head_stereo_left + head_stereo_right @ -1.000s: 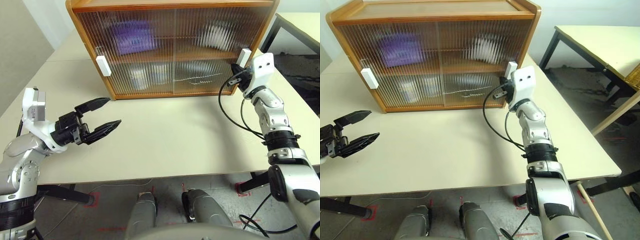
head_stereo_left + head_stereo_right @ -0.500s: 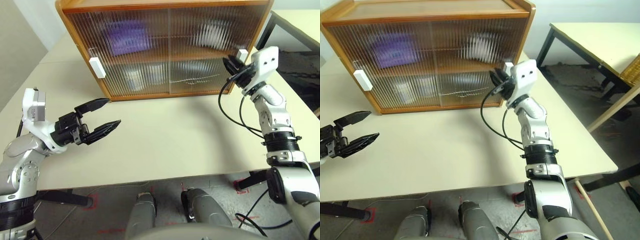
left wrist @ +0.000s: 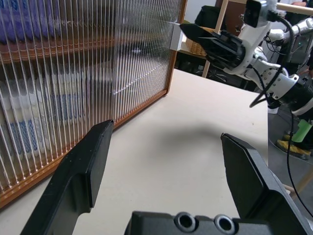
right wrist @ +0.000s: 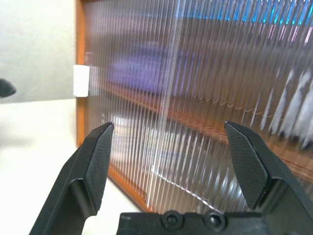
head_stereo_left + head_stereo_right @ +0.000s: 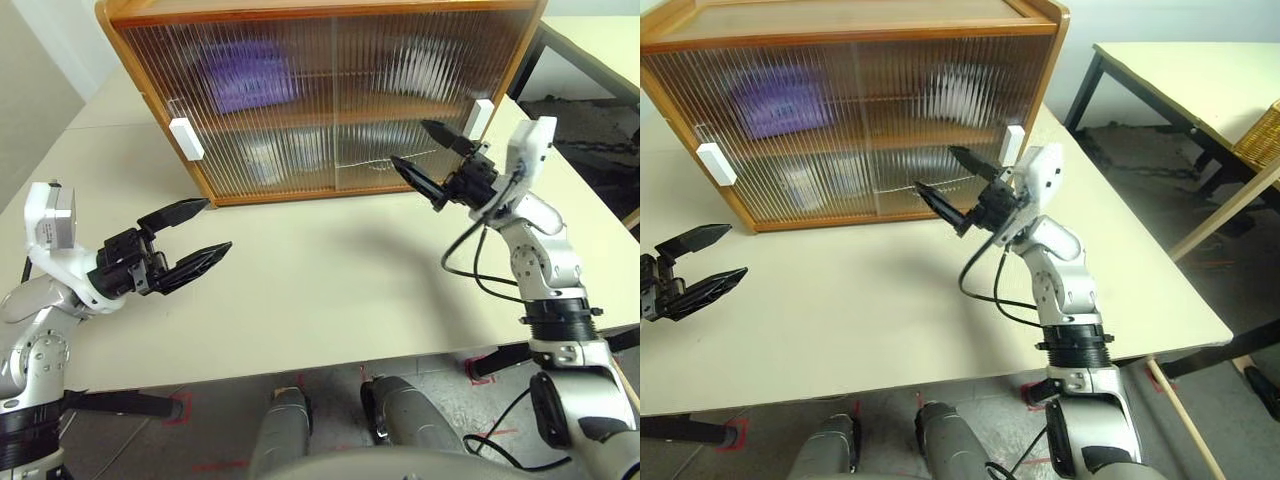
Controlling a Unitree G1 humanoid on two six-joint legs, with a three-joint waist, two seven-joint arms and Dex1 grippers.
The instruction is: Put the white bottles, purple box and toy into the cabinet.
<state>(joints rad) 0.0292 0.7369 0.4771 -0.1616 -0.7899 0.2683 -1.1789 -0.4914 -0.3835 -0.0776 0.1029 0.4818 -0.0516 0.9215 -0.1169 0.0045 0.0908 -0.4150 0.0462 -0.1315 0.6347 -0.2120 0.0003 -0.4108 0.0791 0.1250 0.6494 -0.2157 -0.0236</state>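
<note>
cabinet (image 5: 330,100) doors shut, purple box (image 5: 245,75) blurred behind glass. left gripper (image 5: 195,235) and right gripper (image 5: 425,160) spread, empty. seemingly finished; next, retreat.

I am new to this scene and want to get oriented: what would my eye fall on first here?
First, the large wooden cabinet with ribbed translucent sliding doors, both shut, at the far side of the pale table. A blurred purple box shows behind its upper left door. In front, the left gripper and right gripper both hover with jaws open, holding nothing.
</note>
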